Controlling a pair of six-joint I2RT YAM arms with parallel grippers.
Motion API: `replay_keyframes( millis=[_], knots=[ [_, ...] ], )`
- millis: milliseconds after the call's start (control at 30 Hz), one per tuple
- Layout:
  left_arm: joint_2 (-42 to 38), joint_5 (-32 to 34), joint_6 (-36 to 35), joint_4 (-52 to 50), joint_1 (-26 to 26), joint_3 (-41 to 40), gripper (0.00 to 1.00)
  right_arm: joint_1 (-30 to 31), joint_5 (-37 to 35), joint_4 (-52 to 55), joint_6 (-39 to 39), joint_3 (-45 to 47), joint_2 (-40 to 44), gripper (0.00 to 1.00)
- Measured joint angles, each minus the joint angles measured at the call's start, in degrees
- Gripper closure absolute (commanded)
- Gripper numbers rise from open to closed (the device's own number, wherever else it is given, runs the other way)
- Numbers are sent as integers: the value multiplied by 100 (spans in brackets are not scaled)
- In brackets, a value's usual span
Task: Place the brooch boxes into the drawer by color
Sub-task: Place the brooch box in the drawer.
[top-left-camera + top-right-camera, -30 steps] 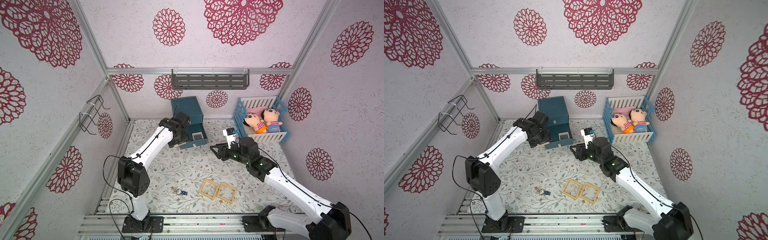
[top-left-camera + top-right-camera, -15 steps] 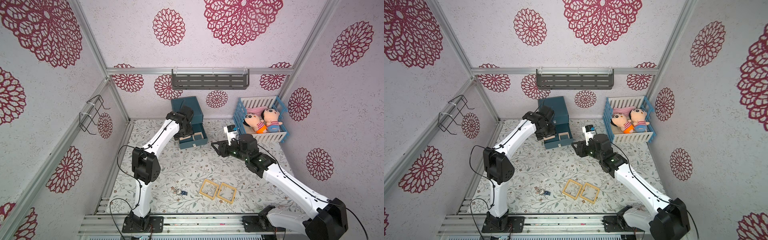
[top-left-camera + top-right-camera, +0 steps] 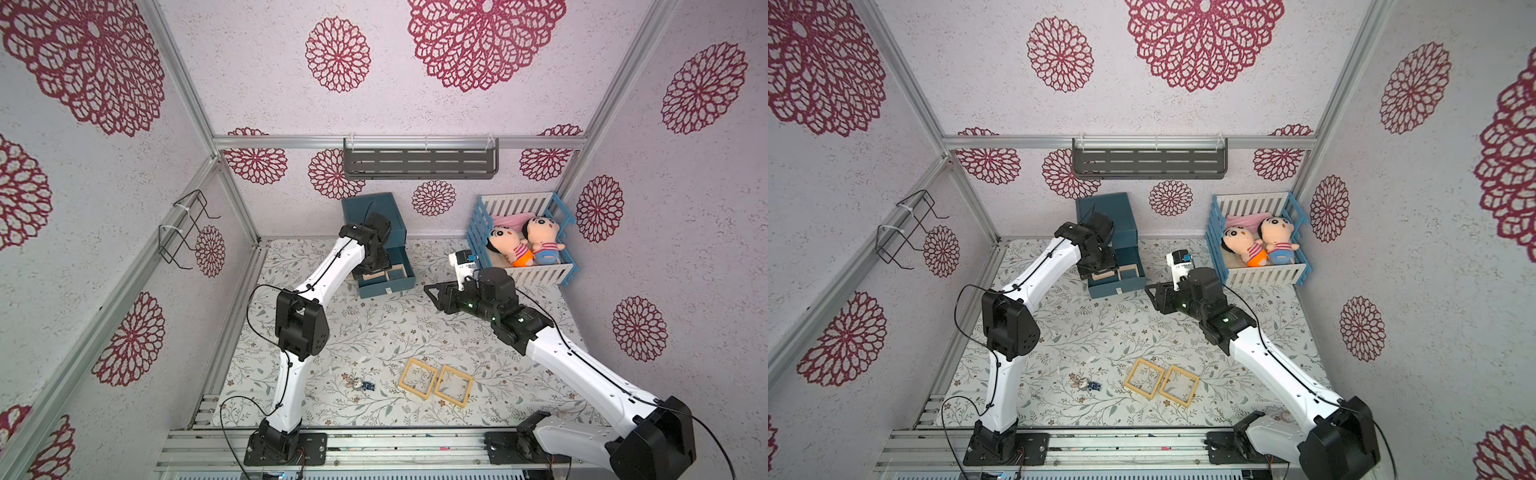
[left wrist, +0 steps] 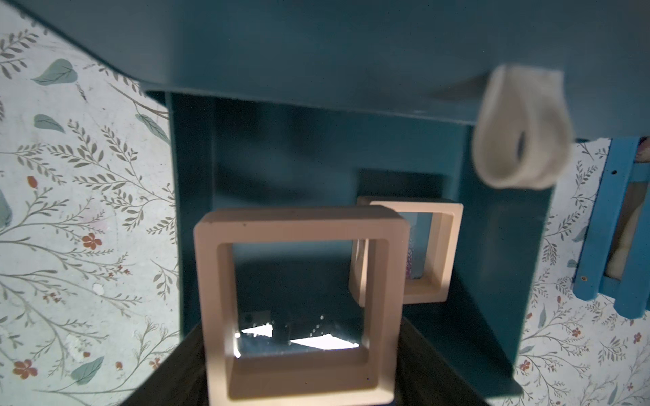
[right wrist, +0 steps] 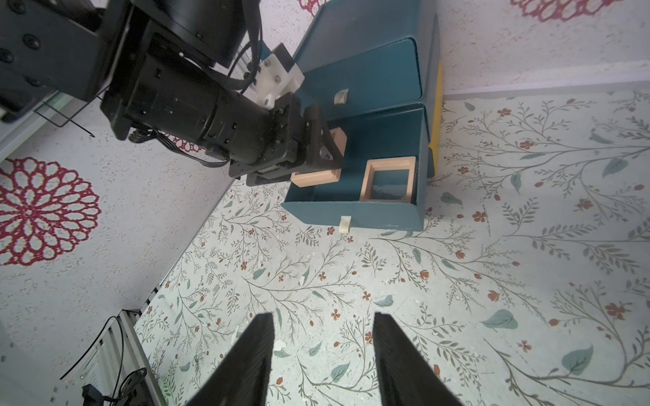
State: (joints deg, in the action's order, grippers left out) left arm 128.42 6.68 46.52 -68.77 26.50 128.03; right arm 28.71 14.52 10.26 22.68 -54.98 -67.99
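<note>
Floral bench [image 3: 374, 332], mostly bare. The bottom drawer [image 3: 387, 286] is pulled open. Two yellow boxes [image 3: 418, 379] lie well before the drawer, not yet stored. One pink box [image 5: 388, 164] lies inside the drawer; the left pincer [image 5: 322, 151] grips the second pink box [image 4: 302, 228] over the drawer's free half, close to its side wall. The right pincer [image 5: 322, 318] gapes empty beside the drawer. No black boxes show.

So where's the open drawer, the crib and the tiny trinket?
open drawer [image 3: 401, 283]: in a top view, front wall.
crib [image 3: 536, 275]: in a top view, front slats.
trinket [image 3: 361, 385]: in a top view, its middle.
</note>
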Motion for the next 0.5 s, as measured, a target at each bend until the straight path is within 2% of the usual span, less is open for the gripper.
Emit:
replay_keyframes(
  millis=[500],
  knots=[
    [323, 13, -28, -254, 11, 341, 52, -9, 7, 17, 0, 0, 4, 48]
  ],
)
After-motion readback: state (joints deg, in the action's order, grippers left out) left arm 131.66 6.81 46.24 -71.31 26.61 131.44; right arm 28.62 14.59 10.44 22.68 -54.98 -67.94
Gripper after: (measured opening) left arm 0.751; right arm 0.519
